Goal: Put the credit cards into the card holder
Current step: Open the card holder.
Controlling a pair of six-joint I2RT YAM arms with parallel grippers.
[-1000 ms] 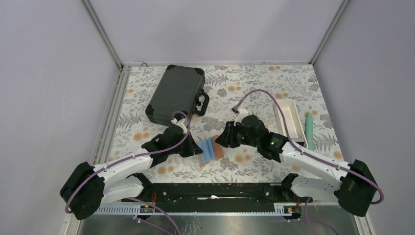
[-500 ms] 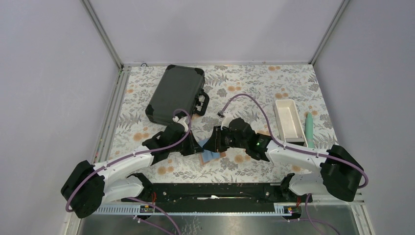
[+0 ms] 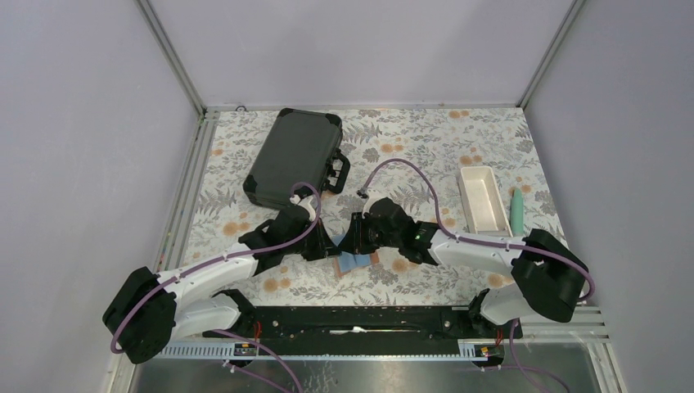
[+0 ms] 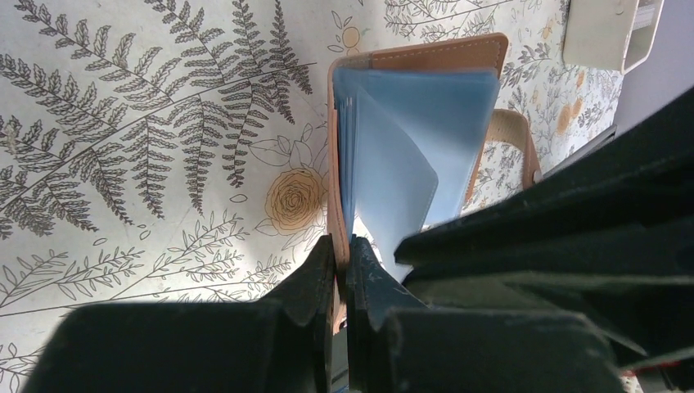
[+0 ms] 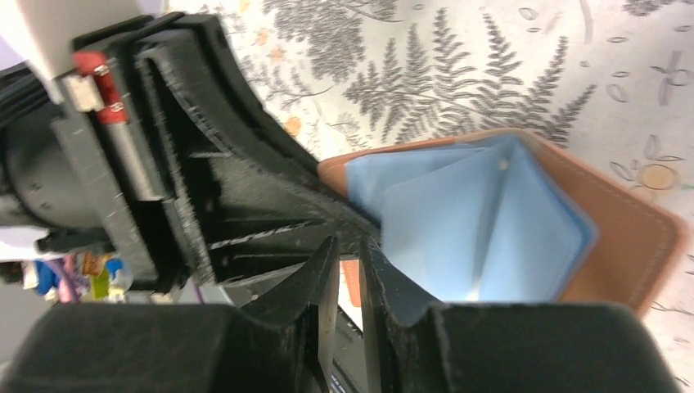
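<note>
The card holder point(image 3: 358, 260) is held open above the floral table between my two grippers. It has a tan cover and pale blue pockets. In the left wrist view the pockets point(image 4: 409, 123) fan upward, and my left gripper point(image 4: 342, 254) is shut on the tan cover's near edge. In the right wrist view my right gripper point(image 5: 348, 246) sits at the holder's point(image 5: 622, 237) left corner, right against the left gripper's fingers point(image 5: 245, 188). Its jaws keep a narrow gap, and I see nothing between them. The right-hand fingertip point(image 5: 393, 282) rests by the blue pockets point(image 5: 483, 221). The credit cards are out of view.
A large black hard case point(image 3: 293, 157) lies at the back left. A long white tray point(image 3: 481, 196) stands at the right with a green pen-like thing point(image 3: 517, 211) beside it. The tray's corner point(image 4: 606, 33) shows in the left wrist view.
My right arm has swung left to the card holder, close to the left gripper, and its jaws have narrowed. The left gripper has kept its hold on the cover.
</note>
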